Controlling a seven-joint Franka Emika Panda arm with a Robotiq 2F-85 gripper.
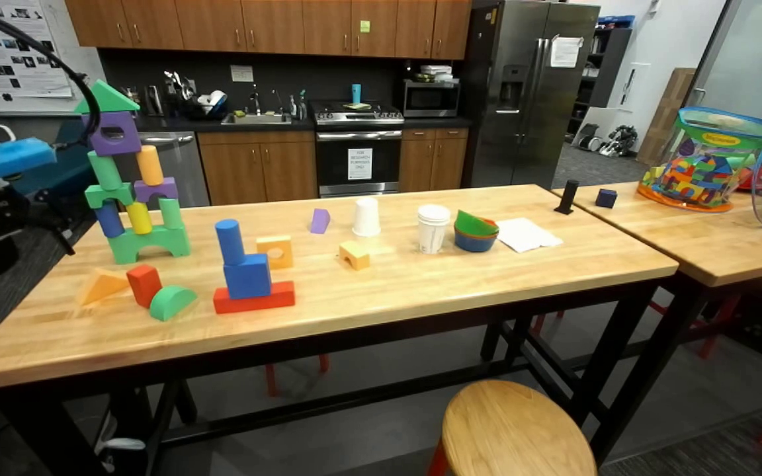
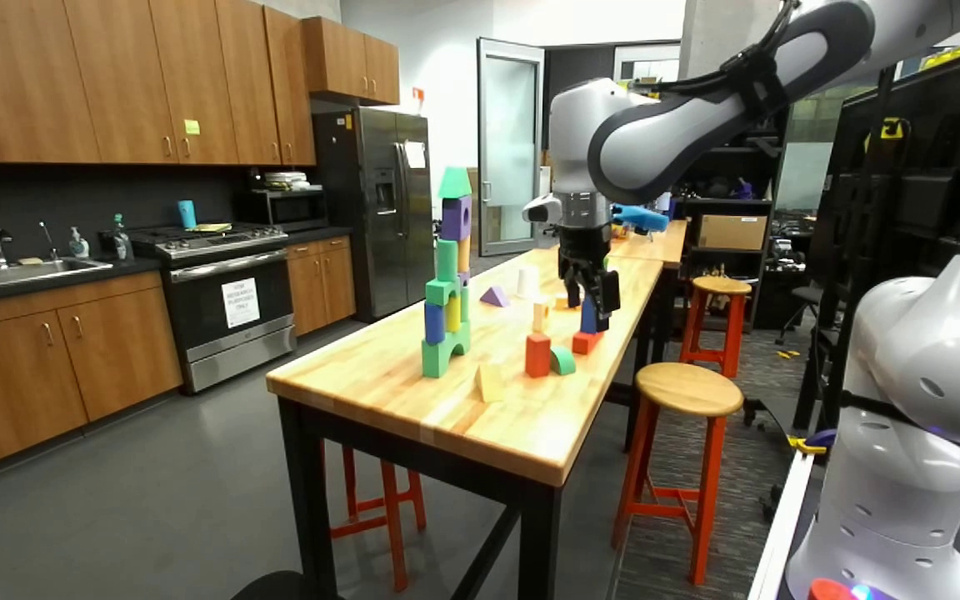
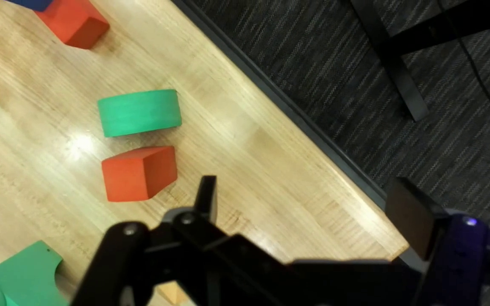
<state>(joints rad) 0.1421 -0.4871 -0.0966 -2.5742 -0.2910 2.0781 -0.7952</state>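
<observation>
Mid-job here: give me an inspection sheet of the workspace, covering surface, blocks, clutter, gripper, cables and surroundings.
Surface: light wooden tabletop, showing bright glare in the wrist view.
Blocks: red foam-looking rectangular block beside green foam-looking half-round block; multicoloured foam-looking block tower standing.
Clutter: upturned white cup, white lidded cup, blue bowl, white paper sheet.
Gripper: black two-finger gripper open, holding nothing.
Cables: looped thick black cable in an exterior view; thin black cable over dark carpet.
Surroundings: round wooden stools with red legs, brown wooden cabinets, dark metal refrigerator.
</observation>
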